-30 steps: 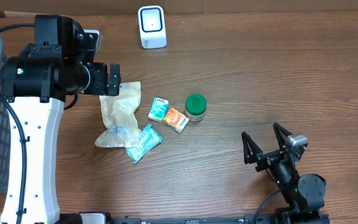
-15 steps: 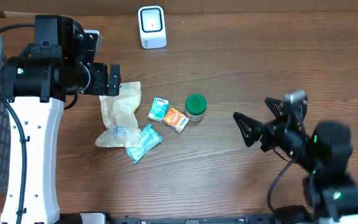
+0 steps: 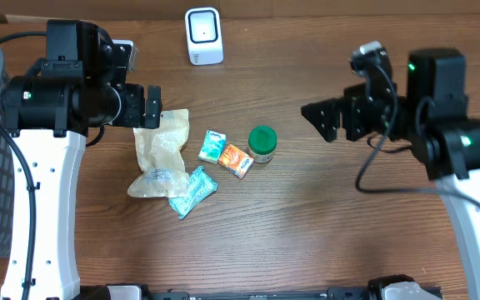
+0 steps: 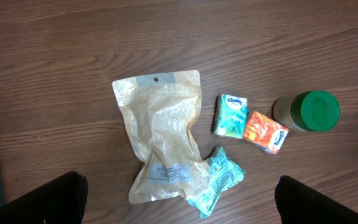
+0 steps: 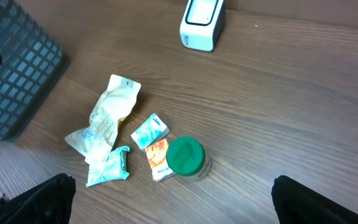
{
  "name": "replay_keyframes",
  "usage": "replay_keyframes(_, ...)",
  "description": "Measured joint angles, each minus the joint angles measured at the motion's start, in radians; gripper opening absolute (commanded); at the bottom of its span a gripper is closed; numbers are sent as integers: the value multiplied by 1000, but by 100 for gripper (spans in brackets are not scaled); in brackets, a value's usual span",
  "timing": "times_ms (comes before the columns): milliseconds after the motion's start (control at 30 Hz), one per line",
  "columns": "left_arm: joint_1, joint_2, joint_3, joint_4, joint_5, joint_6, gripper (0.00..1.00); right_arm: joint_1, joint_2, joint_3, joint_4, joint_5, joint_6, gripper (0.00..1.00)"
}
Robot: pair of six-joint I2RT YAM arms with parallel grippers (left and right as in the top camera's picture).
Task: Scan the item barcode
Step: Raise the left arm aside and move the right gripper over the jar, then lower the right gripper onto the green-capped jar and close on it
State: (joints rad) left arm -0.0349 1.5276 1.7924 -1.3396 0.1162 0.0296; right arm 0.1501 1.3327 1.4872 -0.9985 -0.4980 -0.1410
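Right gripper, jaws spread wide and empty, should descend over the green-lidded jar at its 8 o'clock, grip the body squarely, then turn the barcode toward the scanner at 11 o'clock.

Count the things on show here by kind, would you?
Tan pouch: 1
Small packs: 3 (teal tissue pack, orange pack, crumpled teal packet)
Green-lidded jar: 1
White scanner: 1
Grey basket: 1
Total: 7
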Motion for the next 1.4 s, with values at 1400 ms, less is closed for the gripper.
replay_keyframes(1400, 0, 0, 0, 0, 0, 0, 100, 367, 555, 14, 87, 397, -121, 97)
